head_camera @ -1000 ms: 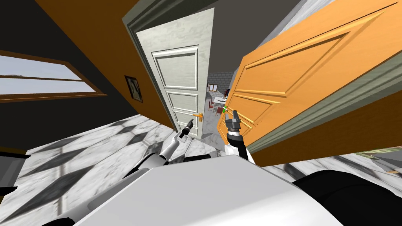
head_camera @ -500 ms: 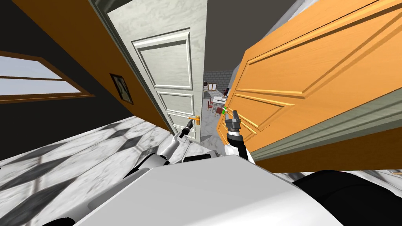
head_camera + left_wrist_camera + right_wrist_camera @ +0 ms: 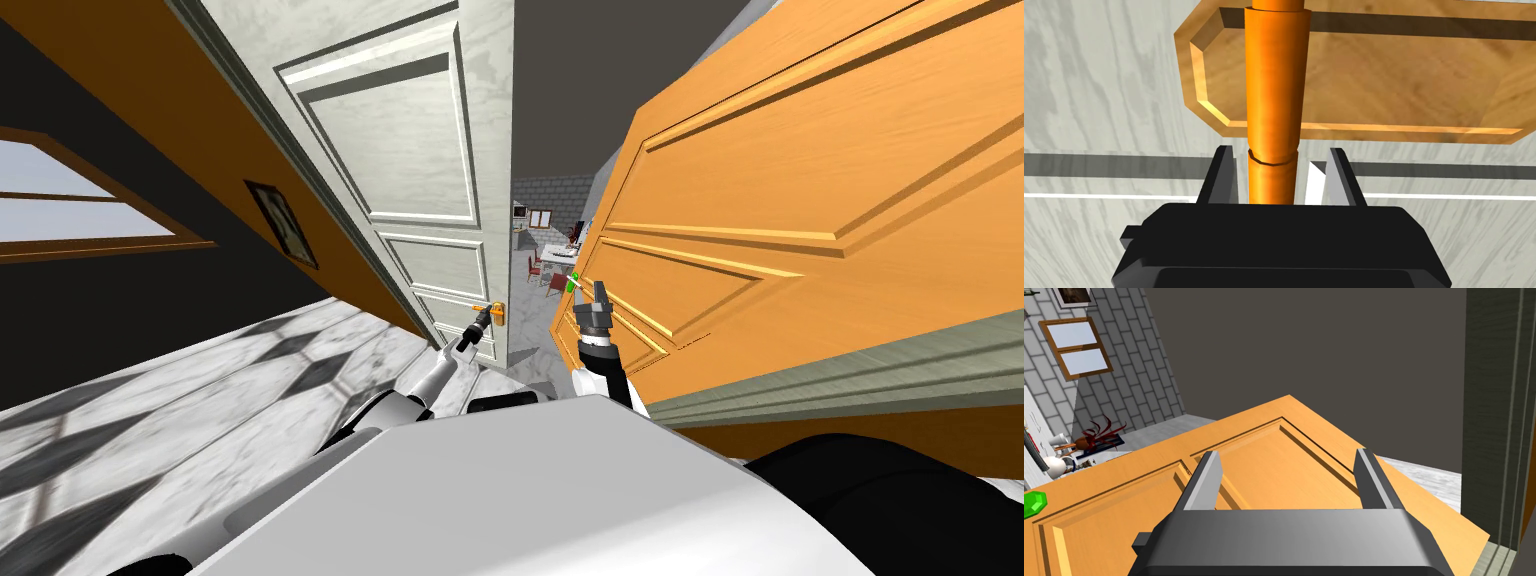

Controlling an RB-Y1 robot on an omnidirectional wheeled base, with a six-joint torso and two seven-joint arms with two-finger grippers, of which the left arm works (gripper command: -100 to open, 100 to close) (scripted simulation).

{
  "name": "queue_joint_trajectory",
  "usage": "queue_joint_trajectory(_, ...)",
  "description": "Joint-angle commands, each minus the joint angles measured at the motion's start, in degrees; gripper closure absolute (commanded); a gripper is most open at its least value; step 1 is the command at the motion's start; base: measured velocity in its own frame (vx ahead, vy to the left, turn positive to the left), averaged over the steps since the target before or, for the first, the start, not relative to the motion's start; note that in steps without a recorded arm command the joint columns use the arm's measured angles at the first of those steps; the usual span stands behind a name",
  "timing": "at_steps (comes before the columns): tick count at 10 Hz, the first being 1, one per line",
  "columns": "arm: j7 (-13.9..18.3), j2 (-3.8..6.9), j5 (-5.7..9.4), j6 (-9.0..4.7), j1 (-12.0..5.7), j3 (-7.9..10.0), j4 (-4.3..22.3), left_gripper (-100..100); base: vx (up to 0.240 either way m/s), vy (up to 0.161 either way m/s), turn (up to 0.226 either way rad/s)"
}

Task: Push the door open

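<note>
the pale panelled door (image 3: 420,160) stands ajar ahead on my left, its free edge facing the gap between it and the orange door (image 3: 1304,458) on my right. the left jaws are drawn narrow about the pale door's orange handle (image 3: 1272,100), a finger (image 3: 1224,175) close on each side of it, near its wooden backplate (image 3: 1399,85). the right jaws stand wide, holding nothing, over the orange door's panelled face.
</note>
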Motion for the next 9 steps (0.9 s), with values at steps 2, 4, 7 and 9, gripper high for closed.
queue_joint_trajectory(2, 0.01, 0.01, 0.0, 0.0, 0.03, -0.01, 0.0, 100, -0.021, 0.009, -0.005)
queue_joint_trajectory(4, 0.01, 0.01, 0.0, 0.0, 0.03, -0.01, 0.0, 100, -0.013, 0.004, 0.003)
queue_joint_trajectory(7, -1.01, -0.09, 0.08, 0.31, 0.11, 1.33, 0.2, 100, 0.072, -0.041, 0.034)
queue_joint_trajectory(9, -2.18, -0.3, 0.2, 0.52, 0.1, 2.93, 0.29, 100, 0.158, -0.116, 0.068)
